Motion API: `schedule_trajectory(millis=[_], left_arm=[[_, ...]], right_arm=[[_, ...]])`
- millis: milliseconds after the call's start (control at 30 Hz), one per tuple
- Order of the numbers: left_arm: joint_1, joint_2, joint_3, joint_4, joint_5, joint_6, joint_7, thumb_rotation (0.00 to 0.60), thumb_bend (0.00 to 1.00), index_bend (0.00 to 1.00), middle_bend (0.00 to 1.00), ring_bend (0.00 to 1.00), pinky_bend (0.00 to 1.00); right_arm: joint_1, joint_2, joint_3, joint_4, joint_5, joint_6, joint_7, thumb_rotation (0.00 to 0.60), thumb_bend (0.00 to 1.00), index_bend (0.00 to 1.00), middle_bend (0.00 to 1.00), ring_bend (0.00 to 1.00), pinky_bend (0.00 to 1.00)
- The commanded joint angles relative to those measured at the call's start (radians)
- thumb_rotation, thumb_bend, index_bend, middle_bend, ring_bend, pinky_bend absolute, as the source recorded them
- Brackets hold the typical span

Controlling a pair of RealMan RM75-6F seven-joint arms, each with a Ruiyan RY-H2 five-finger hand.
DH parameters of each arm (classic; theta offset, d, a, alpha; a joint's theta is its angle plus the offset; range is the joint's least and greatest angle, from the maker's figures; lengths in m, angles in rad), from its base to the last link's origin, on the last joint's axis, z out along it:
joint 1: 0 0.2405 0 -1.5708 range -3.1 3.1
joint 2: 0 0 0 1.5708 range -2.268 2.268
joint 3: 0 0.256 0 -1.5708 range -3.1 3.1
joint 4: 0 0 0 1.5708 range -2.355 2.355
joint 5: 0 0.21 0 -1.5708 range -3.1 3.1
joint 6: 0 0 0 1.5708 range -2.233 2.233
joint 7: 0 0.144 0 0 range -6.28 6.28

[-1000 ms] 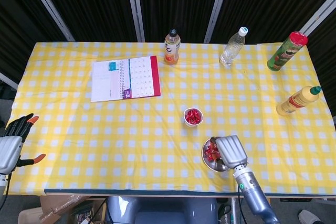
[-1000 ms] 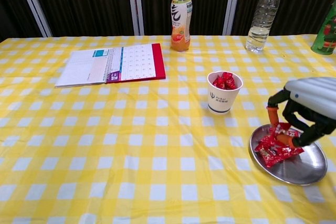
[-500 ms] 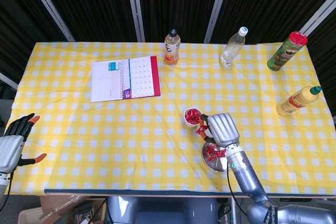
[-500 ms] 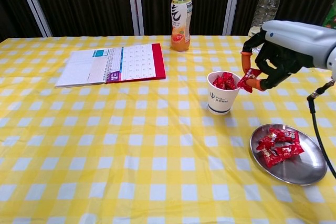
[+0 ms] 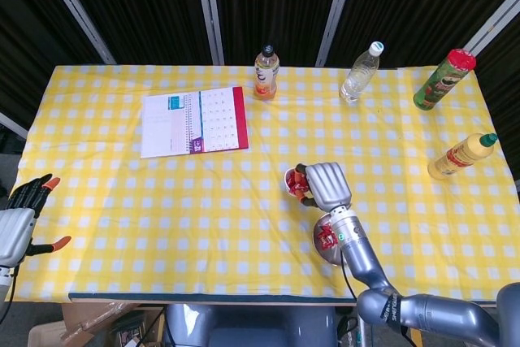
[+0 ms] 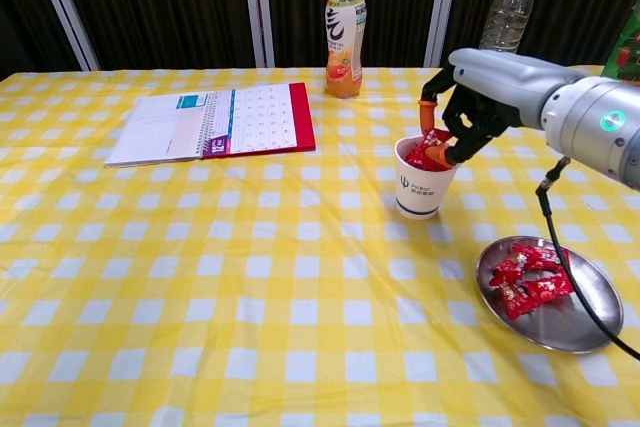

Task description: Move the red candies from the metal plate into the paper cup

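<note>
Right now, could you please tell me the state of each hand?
Left hand: open, fingers apart, holding nothing, at the table's near left edge.
Right hand: pinching a red wrapped candy over the white paper cup.

Red candies (image 6: 528, 283) on metal plate (image 6: 580, 325); paper cup (image 6: 424, 183) upright, part-filled.

Some print is legible on the paper cup (image 6: 424, 190) and calendar (image 6: 215, 122)

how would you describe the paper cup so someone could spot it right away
On the yellow checked tablecloth, look right of centre, just behind the metal plate. The paper cup is the small white one holding red candies, under the right hand; the other upright containers are bottles and a can.
</note>
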Motion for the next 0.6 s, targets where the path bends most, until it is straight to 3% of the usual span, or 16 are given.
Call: schedule_trajectory(millis=[33,200,367,600], left_arm=[[0.000,0.000,0.000,0.000,0.000,-0.001,-0.002,0.600,0.00,0.00,0.00,0.00,0.00],[0.000,0.002,0.000,-0.004,-0.001,-0.002,-0.004,0.600,0.00,0.00,0.00,0.00,0.00],[0.001,0.003,0.001,-0.005,-0.003,-0.003,-0.005,0.600,0.00,0.00,0.00,0.00,0.00],[0.000,0.003,0.000,-0.013,-0.004,-0.003,0.001,0.600,0.00,0.00,0.00,0.00,0.00]], right_arm=[[0.012,-0.013,0.005,0.018,0.008,-0.004,-0.001,0.600,0.50,0.59,0.82,0.88,0.94],[0.029,-0.032,0.006,0.055,0.028,-0.007,-0.010,0.600,0.50,0.56,0.82,0.88,0.94],[0.037,-0.039,0.003,0.077,0.040,-0.002,-0.017,0.600,0.50,0.42,0.82,0.88,0.94],[0.039,-0.031,0.003,0.079,0.035,0.016,-0.016,0.600,0.49,0.35,0.82,0.88,0.93]])
